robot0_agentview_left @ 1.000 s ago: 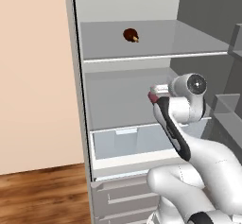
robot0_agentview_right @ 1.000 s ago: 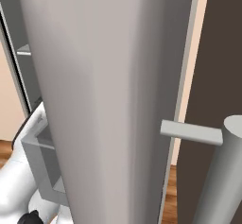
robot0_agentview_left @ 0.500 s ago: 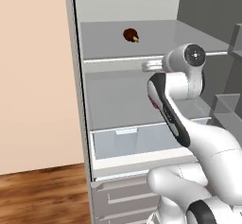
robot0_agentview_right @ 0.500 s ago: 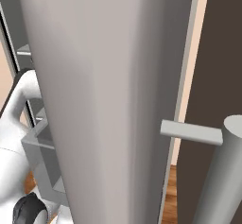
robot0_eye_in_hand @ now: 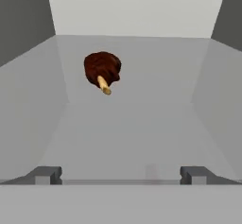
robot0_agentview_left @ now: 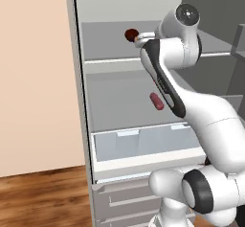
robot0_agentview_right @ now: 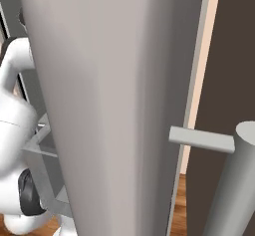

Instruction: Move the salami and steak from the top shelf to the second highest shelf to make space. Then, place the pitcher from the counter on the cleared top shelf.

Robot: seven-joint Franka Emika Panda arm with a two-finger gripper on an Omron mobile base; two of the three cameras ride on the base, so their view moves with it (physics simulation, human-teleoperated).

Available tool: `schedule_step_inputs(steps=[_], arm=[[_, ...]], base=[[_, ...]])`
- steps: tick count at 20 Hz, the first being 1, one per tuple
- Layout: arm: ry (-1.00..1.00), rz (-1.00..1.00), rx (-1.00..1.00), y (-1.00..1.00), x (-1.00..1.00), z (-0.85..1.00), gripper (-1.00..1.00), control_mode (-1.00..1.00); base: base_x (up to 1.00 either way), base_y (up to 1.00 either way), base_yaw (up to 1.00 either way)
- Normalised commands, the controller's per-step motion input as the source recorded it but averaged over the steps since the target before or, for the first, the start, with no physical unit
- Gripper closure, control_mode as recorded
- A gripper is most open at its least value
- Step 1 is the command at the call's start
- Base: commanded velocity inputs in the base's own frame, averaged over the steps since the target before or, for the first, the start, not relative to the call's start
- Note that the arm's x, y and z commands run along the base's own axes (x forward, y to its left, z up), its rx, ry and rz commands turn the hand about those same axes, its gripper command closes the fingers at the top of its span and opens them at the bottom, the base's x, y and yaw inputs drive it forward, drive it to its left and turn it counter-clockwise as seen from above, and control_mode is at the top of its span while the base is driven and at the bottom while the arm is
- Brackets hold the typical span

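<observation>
No writing or brand mark is readable anywhere. In the left base view the steak [robot0_agentview_left: 130, 34] lies on the top shelf [robot0_agentview_left: 110, 61], at about 10 o'clock from the white arm's wrist. The salami [robot0_agentview_left: 156, 101] rests on the second highest shelf [robot0_agentview_left: 115, 104], just beside the arm's dark forearm band at 6 o'clock from the steak. Translucent drawer fronts [robot0_agentview_left: 143, 142] sit under that shelf's rim. In the hand view the steak [robot0_eye_in_hand: 102, 69] lies at 11 o'clock, tan bone tip pointing down, well apart from the tool [robot0_eye_in_hand: 120, 175], whose fingertips [robot0_eye_in_hand: 45, 175] stand wide open with nothing between them. In the right base view the grey fridge door [robot0_agentview_right: 114, 105] blocks most of the interior.
</observation>
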Motion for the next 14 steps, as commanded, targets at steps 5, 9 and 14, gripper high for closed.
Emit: schedule_step_inputs(steps=[5, 9, 14], arm=[[0.05, 0.00, 0.00, 0.07, 0.51, -0.03, -1.00, -1.00], [0.00, 0.00, 0.00, 0.00, 0.55, -0.33, -1.00, -1.00], [0.00, 0.00, 0.00, 0.02, 0.65, -0.33, -1.00, -1.00]], base=[[0.00, 0.00, 0.00], [0.00, 0.00, 0.00], [0.00, 0.00, 0.00]])
